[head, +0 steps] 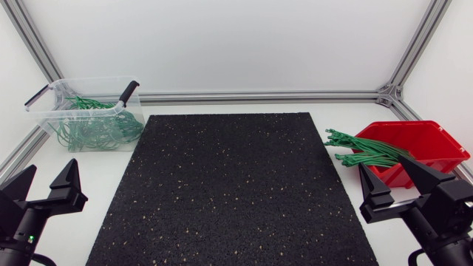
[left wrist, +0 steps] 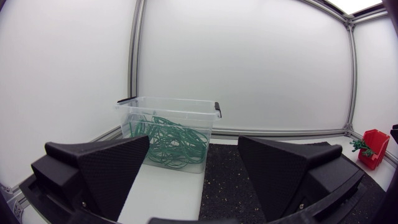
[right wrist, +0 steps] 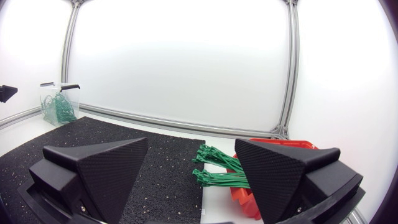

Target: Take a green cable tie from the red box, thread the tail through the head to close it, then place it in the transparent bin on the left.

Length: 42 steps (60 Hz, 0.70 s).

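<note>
The right tool (head: 392, 181) stands open with nothing between its two wedge fingers, well above the near right corner of the counter (head: 344, 199). Just ahead of it lies the bundle of green cable ties (head: 366, 151): thin, straight, bright green strips packed side by side, with small blocky heads fanned out at one end. They rest in the red box (head: 425, 140), a low open-fronted bin. Their head ends stick out over its edge, hang above the white counter and point at the black mat (head: 229, 192). In the right wrist view the bundle shows in the gap between the fingers, a little toward the box-side finger, and it is apart from both.

The left tool (head: 46, 181) is also open and holds nothing. It sits at the near left corner, beside the mat's edge. Ahead of it, across a bare strip of counter, stands the transparent bin (head: 52, 122) at the far left corner, with black clip handles (head: 129, 90) on its ends. Inside is a loose tangle of closed green loops (head: 96, 129) that covers the floor of the bin and leans up one wall.

The speckled mat fills the middle of the counter between bin and box. Nothing lies on it, and nothing stands between either tool and the container ahead of it.
</note>
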Each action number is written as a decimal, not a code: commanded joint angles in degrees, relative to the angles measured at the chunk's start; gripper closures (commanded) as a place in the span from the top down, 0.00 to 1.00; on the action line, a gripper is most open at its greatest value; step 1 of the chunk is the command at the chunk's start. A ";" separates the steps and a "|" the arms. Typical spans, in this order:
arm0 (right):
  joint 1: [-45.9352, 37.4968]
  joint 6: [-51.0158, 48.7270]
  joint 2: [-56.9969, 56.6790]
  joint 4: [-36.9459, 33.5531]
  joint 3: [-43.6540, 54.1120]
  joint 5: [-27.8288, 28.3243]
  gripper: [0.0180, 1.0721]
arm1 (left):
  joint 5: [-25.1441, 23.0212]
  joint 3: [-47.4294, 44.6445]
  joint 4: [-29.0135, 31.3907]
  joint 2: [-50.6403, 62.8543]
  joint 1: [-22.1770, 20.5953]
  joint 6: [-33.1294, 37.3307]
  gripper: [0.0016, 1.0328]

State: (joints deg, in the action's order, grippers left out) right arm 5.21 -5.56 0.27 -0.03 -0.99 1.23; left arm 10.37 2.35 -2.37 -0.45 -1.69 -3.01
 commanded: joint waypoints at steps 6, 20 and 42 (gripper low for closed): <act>0.50 1.08 -0.62 -0.58 0.99 -0.36 0.97 | -0.26 -2.61 0.44 -0.34 -0.68 -0.69 0.96; 0.59 1.17 -0.62 -0.67 0.99 -0.36 0.97 | -0.26 -2.53 0.44 -0.34 -0.68 -0.69 0.96; -0.55 1.08 -0.45 -4.54 -4.28 -0.62 0.97 | -0.26 -2.61 0.44 -0.34 -0.77 -0.69 0.96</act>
State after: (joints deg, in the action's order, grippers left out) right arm 5.04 -5.56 0.27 -3.14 -2.42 1.04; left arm 10.37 2.35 -2.37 -0.45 -2.07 -3.01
